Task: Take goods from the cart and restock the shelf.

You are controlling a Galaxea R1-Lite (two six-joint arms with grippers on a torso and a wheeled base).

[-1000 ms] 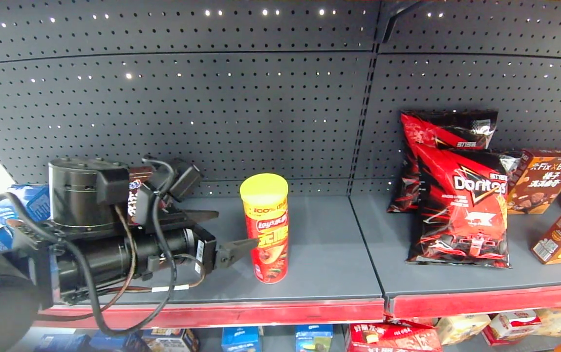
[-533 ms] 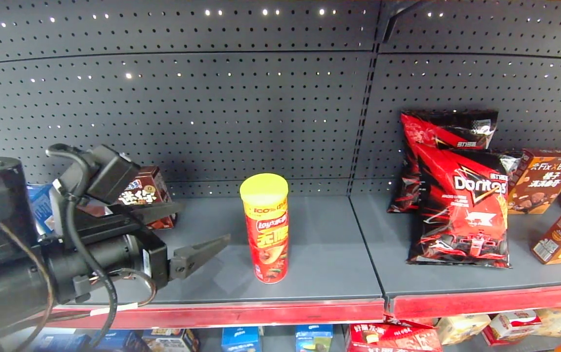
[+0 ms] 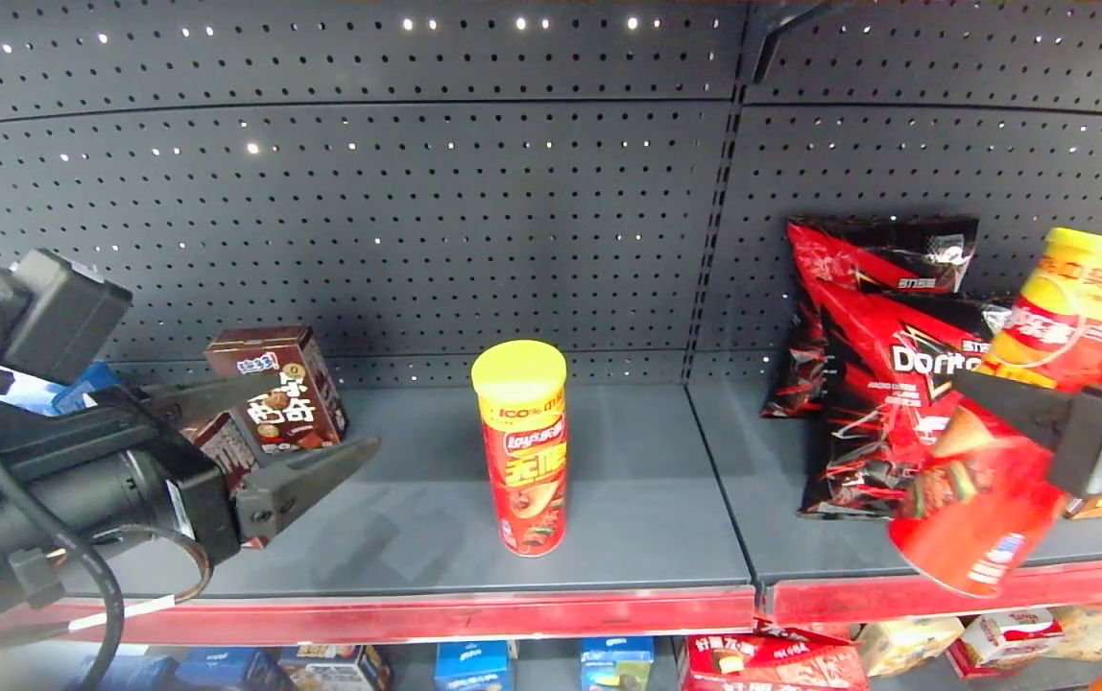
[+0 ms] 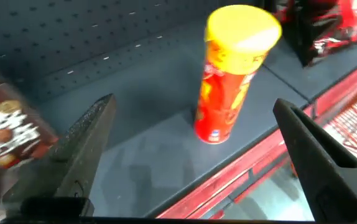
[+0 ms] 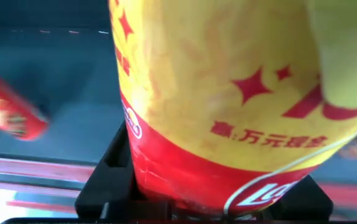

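Note:
A red chip can (image 3: 522,446) with a yellow lid stands upright on the grey shelf (image 3: 647,499), near its front edge. My left gripper (image 3: 330,413) hangs open to the left of this can, well apart from it, with nothing between its fingers. In the left wrist view the same can (image 4: 234,74) stands beyond the open left gripper (image 4: 194,102). At the right, my right gripper (image 3: 1021,408) is shut on a second chip can (image 3: 1012,451), red and yellow, tilted in front of the shelf edge. That held can (image 5: 228,93) sits close to the right wrist camera.
Red-and-black chip bags (image 3: 877,288) lean on the pegboard at the right, with brown boxes (image 3: 1079,336) beside them. A brown chocolate box (image 3: 277,389) stands at the back left. The red shelf lip (image 3: 417,614) runs along the front, with more goods below it.
My left gripper has drawn back to the left, away from the standing can, staying open. The right gripper has come in from the right holding the second can.

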